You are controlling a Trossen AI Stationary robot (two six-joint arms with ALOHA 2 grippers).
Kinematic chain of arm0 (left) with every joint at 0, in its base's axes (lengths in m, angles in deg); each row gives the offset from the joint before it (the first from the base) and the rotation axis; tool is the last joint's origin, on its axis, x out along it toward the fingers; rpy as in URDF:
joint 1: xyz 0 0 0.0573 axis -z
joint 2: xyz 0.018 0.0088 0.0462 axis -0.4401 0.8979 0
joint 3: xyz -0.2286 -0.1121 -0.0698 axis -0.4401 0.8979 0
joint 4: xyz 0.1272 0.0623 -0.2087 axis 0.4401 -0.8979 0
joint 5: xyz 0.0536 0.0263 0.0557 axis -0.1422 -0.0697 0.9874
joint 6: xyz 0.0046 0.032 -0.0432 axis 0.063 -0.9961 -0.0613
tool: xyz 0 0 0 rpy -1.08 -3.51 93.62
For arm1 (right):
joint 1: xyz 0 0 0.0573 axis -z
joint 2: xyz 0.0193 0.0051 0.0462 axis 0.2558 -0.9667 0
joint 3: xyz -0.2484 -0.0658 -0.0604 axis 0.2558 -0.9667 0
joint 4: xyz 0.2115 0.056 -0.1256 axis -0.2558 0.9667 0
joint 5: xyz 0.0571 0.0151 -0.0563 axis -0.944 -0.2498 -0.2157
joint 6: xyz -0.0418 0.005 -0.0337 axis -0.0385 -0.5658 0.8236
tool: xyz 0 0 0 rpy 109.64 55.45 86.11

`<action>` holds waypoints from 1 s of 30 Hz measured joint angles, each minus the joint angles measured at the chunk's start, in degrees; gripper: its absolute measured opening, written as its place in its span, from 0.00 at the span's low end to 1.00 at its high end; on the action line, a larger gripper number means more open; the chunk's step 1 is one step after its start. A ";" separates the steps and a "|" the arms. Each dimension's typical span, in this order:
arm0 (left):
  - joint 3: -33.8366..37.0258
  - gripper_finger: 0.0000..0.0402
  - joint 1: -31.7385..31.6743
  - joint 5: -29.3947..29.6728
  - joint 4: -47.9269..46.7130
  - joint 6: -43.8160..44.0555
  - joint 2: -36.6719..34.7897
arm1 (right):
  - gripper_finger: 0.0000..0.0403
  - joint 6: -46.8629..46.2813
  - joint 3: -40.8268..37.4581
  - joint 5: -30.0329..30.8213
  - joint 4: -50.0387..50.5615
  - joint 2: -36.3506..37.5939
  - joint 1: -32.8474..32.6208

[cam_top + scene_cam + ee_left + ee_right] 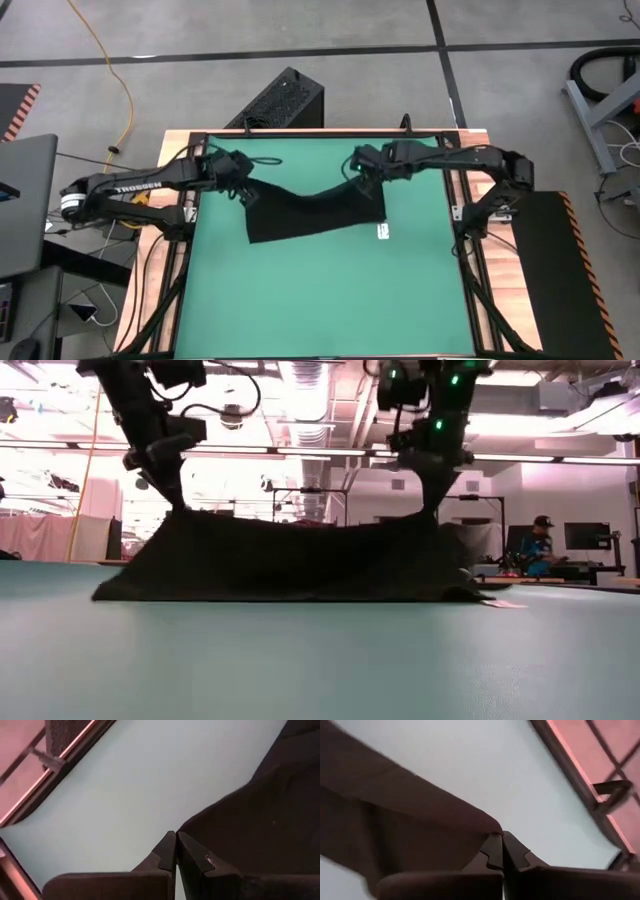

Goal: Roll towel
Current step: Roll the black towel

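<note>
We have the towel [315,212] lying near the far middle of the green mat [320,300] that covers the tabletop, with its two far corners lifted and its near edge on the mat. The left hand [243,189] is closed tight on the far left corner, and the right hand [366,180] is closed tight on the far right corner. Between them the cloth sags in a shallow curve, so we judge it soft, light and quite limp (nothing here that would break or slip out easily). It will likely fold and bunch wherever it is unsupported, so the corners, or the edge close beside them, seem to us the sensible places to hold for a roll, with both hands kept level so the roll runs straight.

From above we see the sag as a dip in the far edge and the small white tag [382,231] at the right edge, lying on the mat. The low view adds what that one cannot: the towel [290,560] rises in two peaks up to the hands and drapes to the mat along its whole near edge. The left wrist view shows closed fingertips [167,852] pinching cloth, as does the right wrist view, fingertips [495,847] meeting at a fold.
</note>
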 joint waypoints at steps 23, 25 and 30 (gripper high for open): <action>0.00 0.21 -13.68 -0.61 12.92 -14.13 17.54 | 0.27 23.11 -0.02 -10.04 -18.60 -9.75 18.59; 0.04 0.24 -14.42 -3.33 14.44 -17.02 17.99 | 0.27 25.25 -0.02 -12.88 -19.37 -8.55 19.12; 0.04 0.25 -14.84 -20.25 23.85 -25.70 16.93 | 0.27 32.58 0.00 -26.91 -21.07 -3.96 17.79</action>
